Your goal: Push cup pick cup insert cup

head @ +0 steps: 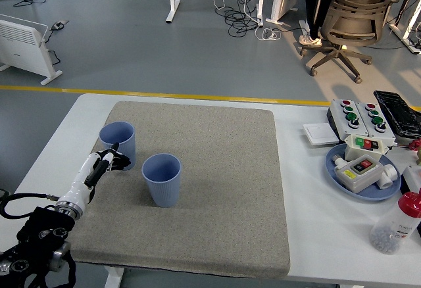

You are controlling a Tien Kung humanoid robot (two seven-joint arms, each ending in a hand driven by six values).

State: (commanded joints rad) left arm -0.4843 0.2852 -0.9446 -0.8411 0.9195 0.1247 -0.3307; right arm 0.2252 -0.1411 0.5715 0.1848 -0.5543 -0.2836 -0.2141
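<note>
Two blue ribbed cups stand upright on the grey mat (217, 169). One cup (118, 142) is at the mat's left edge; the other cup (162, 179) stands a little nearer and to its right, apart from it. My left hand (109, 160) reaches in from the lower left, its fingers loosely curled and resting against the near side of the left cup, not wrapped around it. The right arm is out of sight.
On the table's right side are a blue plate (342, 177) holding switch boxes, a button box (358, 117), a white card (319, 134), a black case (398, 112) and a red-capped bottle (397, 222). An office chair (352, 12) stands beyond the table.
</note>
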